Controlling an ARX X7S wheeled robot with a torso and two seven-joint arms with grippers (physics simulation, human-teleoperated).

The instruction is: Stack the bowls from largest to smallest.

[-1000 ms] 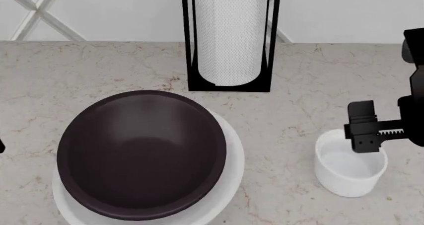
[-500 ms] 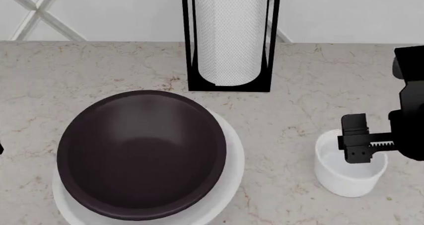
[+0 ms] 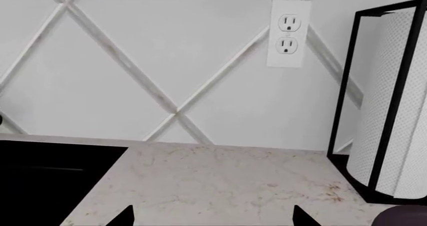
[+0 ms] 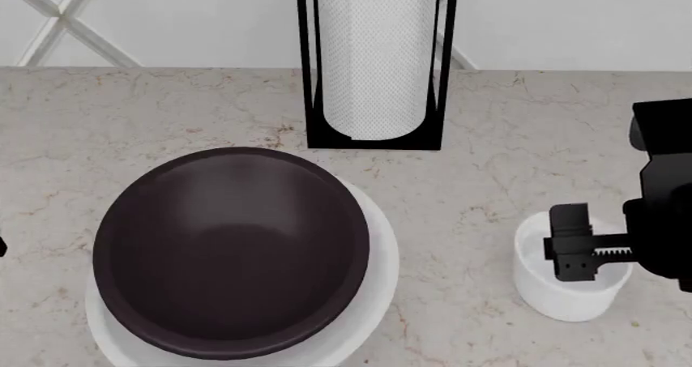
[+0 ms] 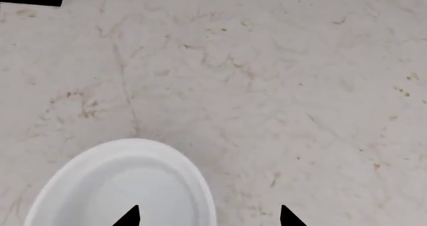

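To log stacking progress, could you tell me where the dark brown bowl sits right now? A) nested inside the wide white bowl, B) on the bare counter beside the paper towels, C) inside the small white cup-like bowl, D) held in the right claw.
A: in the head view the dark brown bowl rests inside the wide white bowl, whose rim shows around its right and lower edges.

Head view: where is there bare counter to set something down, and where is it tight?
Bare marble counter lies left of the paper-towel holder, and between the dark brown bowl and the small white bowl. It is crowded at the small bowl, where the right gripper sits over its rim.
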